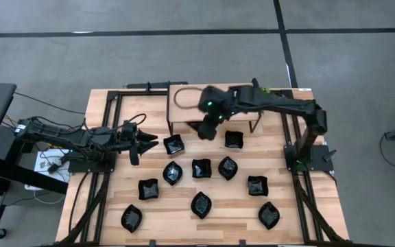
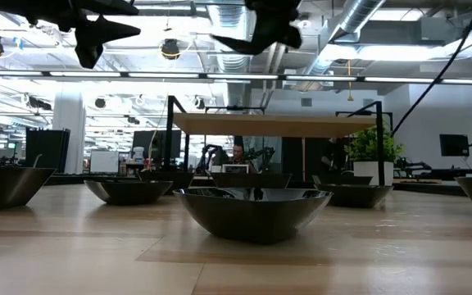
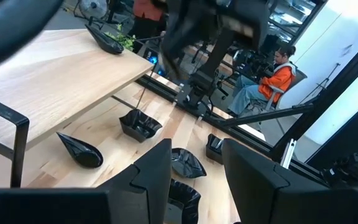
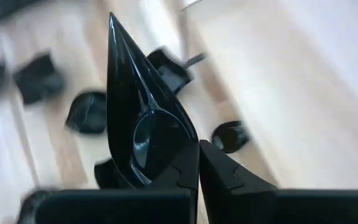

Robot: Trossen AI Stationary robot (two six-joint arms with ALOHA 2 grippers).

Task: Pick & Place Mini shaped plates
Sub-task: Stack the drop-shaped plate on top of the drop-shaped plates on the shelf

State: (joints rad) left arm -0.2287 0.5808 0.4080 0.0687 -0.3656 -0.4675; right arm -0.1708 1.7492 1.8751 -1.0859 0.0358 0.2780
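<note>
Several glossy black mini plates (image 1: 201,168) lie scattered bowl-up on the wooden table (image 1: 108,103). My right gripper (image 1: 208,128) hovers at the near edge of a small raised wooden shelf (image 1: 190,103) and is shut on a narrow teardrop plate (image 4: 145,118). In the low view it hangs high (image 2: 262,31). My left gripper (image 1: 141,144) is open and empty at the table's left, above the boards, pointing toward a square plate (image 1: 173,144). In its wrist view (image 3: 197,180) another teardrop (image 3: 79,149) and a square plate (image 3: 140,124) sit below the shelf. My right gripper pinches the teardrop plate between its two fingers (image 4: 229,177) by the rim of its wide rounded end (image 4: 188,146). The plate stands on edge, its pointed tip (image 4: 112,22) reaching away beyond the fingertips. It is lifted clear of table and shelf (image 2: 236,41).
The shelf stands on thin black legs (image 3: 18,149) at the table's far middle, with one plate (image 3: 107,40) and a small green plant (image 2: 375,147) on or by it. Black frame rails (image 1: 295,147) run along both table sides. A person in orange (image 3: 272,78) sits beyond the table.
</note>
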